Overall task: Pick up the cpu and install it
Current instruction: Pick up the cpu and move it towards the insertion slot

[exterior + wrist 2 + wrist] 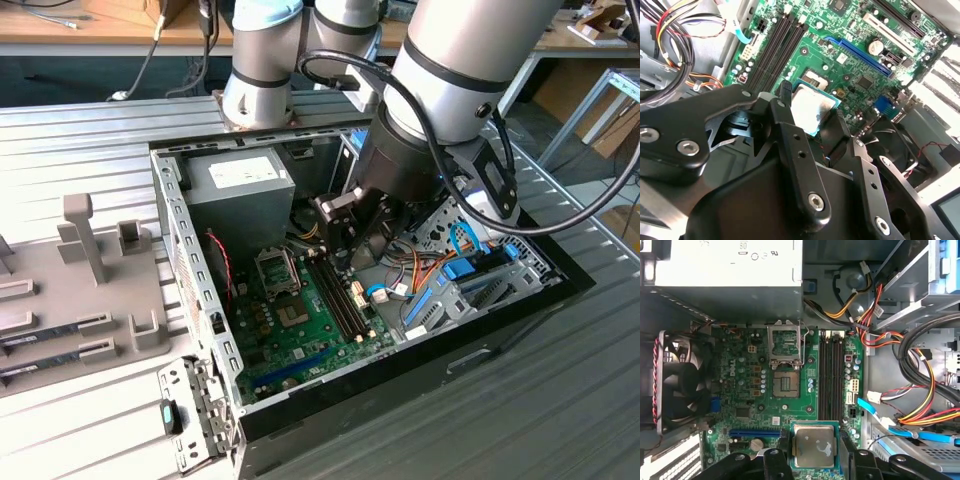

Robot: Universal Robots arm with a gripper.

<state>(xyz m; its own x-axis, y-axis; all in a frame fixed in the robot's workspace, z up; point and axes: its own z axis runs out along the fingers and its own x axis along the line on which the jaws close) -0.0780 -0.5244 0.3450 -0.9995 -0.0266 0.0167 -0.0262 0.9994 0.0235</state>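
Fingers (847,452) on cpu (813,446) edges, above mobo (740,390)

One cpu (813,446), one fan (677,380), one socket (786,384), one power supply (725,265).

The socket (786,384) is lying open and uncovered; the raised lid (785,342), fan (682,382) and cables (867,315) are flanking it.

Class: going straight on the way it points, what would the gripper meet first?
The gripper, shut on the cpu, would probably meet the green motherboard near the memory slots, short of the open socket; depth unclear.
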